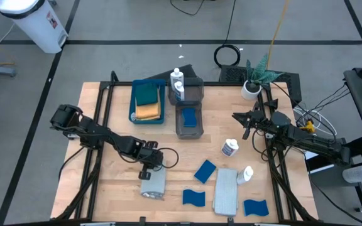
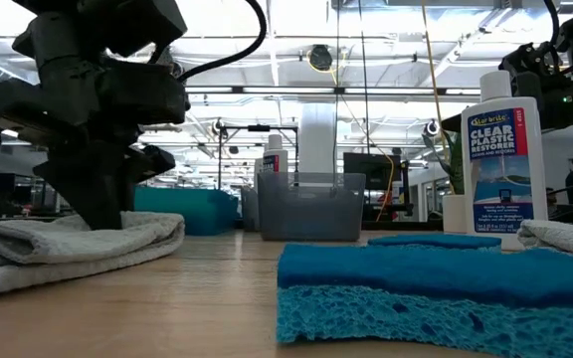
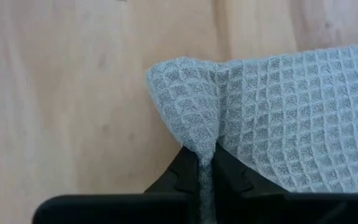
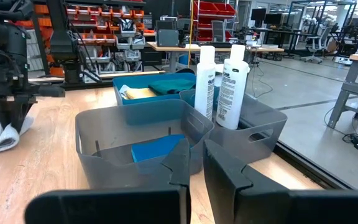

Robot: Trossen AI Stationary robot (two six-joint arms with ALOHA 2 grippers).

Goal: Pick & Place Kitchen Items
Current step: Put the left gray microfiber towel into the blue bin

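Observation:
A light grey waffle cloth point(image 1: 153, 185) lies folded on the table near the front edge, left of centre. My left gripper point(image 3: 205, 159) stands at its far end, pointing steeply down and shut on it; the low view shows the gripper point(image 2: 99, 204) on the cloth point(image 2: 68, 244). My right gripper point(image 1: 246, 123) waits at the right, level and shut, holding nothing. A second grey cloth point(image 1: 226, 190), three blue sponges point(image 1: 204, 171) point(image 1: 193, 198) point(image 1: 255, 207) and two white bottles point(image 1: 230, 148) point(image 1: 246, 174) lie loose on the table. My left gripper pinches a raised fold of the grey cloth point(image 3: 205, 146) between its two fingers point(image 3: 182, 175), close to a rounded corner point(image 3: 166, 78) at the cloth's far end. The fingers come from above, slanting down. The cloth is gathered into a ridge there, while its remainder lies flat on the table.
At the back stand a blue tray point(image 1: 134, 107) holding green and orange cloths, a grey bin point(image 1: 197, 94) with two bottles, and a grey bin point(image 1: 180, 129) with a blue sponge. A potted plant point(image 1: 254, 85) stands at the back right. Bare wood lies between the arms.

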